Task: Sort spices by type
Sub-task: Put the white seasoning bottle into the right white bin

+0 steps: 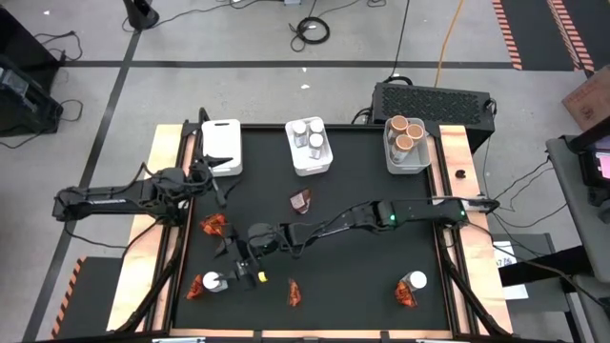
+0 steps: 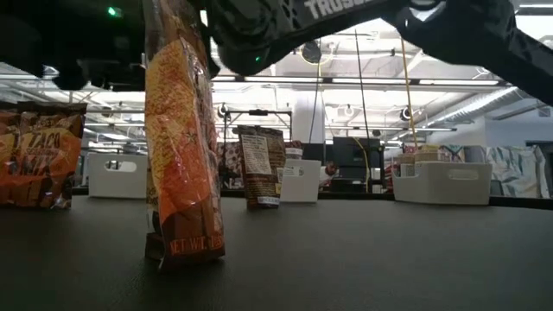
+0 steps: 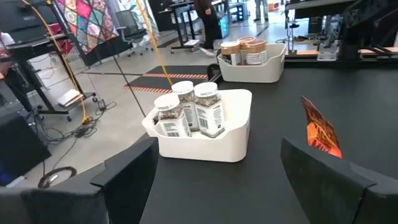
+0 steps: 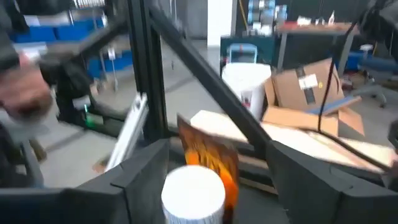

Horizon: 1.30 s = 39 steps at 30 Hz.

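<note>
Red-orange sachets lie scattered on the black table: one (image 1: 212, 226) at the left, one (image 1: 300, 200) in the middle, one (image 1: 294, 292) near the front edge. A clear jar with a white lid (image 1: 214, 281) stands at the front left beside another sachet (image 1: 195, 286). My right gripper (image 1: 238, 259) reaches across the table toward that jar, open. In the right wrist view the jar's white lid (image 4: 193, 194) shows between its fingers, with the sachet (image 4: 211, 160) behind it. My left gripper (image 1: 214, 176) waits open by the left bin (image 1: 221, 145).
The middle bin (image 1: 310, 145) holds three jars (image 3: 189, 112); the right bin (image 1: 408, 143) holds three tan-topped tubs (image 3: 244, 50). Another jar (image 1: 416, 281) and sachet (image 1: 407, 297) stand at the front right. A sachet (image 2: 181, 147) stands upright close to the low camera.
</note>
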Motion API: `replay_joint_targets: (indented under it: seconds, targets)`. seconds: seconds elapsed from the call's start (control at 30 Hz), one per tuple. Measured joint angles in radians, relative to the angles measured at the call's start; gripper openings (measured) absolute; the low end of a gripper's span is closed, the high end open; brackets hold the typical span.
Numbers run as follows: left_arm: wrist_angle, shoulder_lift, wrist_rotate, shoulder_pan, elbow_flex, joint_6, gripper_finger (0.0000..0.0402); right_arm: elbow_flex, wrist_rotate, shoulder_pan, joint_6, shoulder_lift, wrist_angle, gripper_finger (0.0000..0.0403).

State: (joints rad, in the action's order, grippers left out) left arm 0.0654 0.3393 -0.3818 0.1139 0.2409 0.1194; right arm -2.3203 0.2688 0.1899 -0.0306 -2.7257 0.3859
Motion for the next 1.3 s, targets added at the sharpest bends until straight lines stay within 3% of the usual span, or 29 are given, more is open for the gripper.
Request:
replay_joint_targets:
  seconds: [0.2,0.37,0.57,0.9,1.3]
  targets:
    - [0.000,0.000,0.050,0.000,0.000,-0.009,0.0338,-0.034,-0.001,0.014,-0.037,-0.057,0.082,0.0285]
    - [0.003,0.000,0.059,0.000,0.000,-0.009,0.0338,-0.035,-0.070,0.016,0.006,-0.058,0.082,0.0295]
    - [0.005,0.000,0.066,0.000,0.000,-0.010,0.0338,-0.035,-0.080,0.014,0.035,-0.071,0.048,0.0296]
    - [0.007,0.000,0.091,0.000,0.000,-0.036,0.0338,-0.035,-0.008,0.021,0.013,-0.073,0.054,0.0296]
    - [0.007,0.000,0.091,0.000,0.000,-0.037,0.0338,-0.035,-0.008,0.026,-0.006,-0.106,0.109,0.0296]
